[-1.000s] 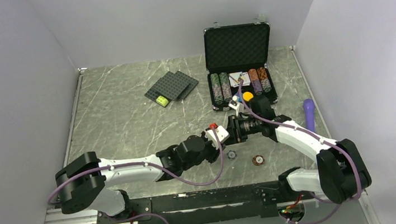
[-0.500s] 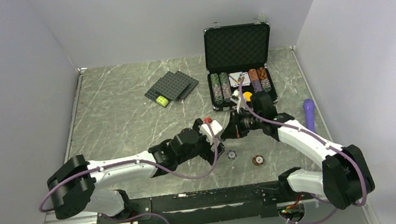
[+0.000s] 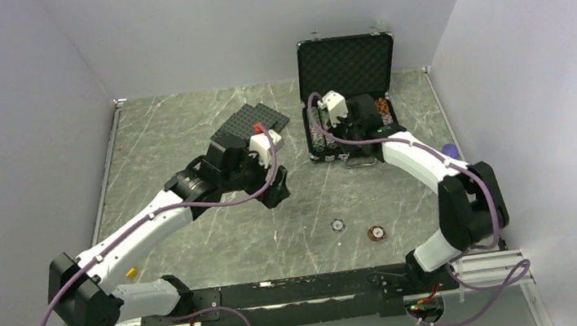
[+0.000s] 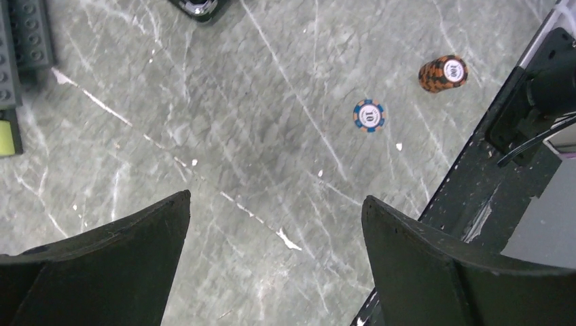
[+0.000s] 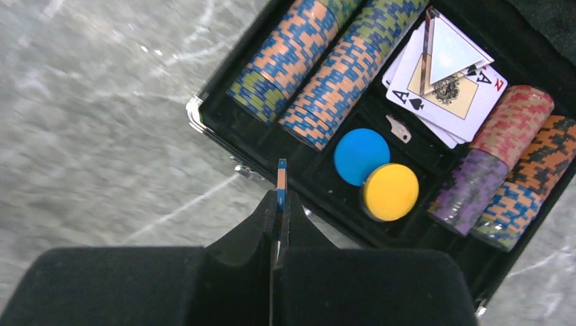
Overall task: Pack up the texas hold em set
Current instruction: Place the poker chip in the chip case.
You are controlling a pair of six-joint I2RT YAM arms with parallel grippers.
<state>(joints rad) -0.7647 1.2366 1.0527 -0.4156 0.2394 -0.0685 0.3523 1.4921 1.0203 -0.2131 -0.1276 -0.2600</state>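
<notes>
The black silver-edged briefcase (image 3: 343,40) stands open at the back right. It holds rows of poker chips (image 5: 339,68), cards (image 5: 445,81), a blue disc (image 5: 361,155) and a yellow disc (image 5: 390,191). My right gripper (image 5: 280,200) hangs over the case's near rim, shut on a blue and orange chip (image 5: 281,178) held on edge. My left gripper (image 4: 276,197) is open and empty above the bare table, left of the case. A blue chip (image 4: 369,115) and a small brown chip stack (image 4: 443,73) lie loose on the table (image 3: 194,223).
Dark grey studded plates (image 3: 252,122) lie left of the case, with a yellow-green brick (image 4: 7,136) beside them. A purple object (image 3: 449,149) shows at the right table edge behind my right arm. The black base rail (image 3: 300,289) runs along the near edge.
My left gripper opened and drew back to the left, away from the right one. My right gripper shut on the chip and carried it up to the case.
</notes>
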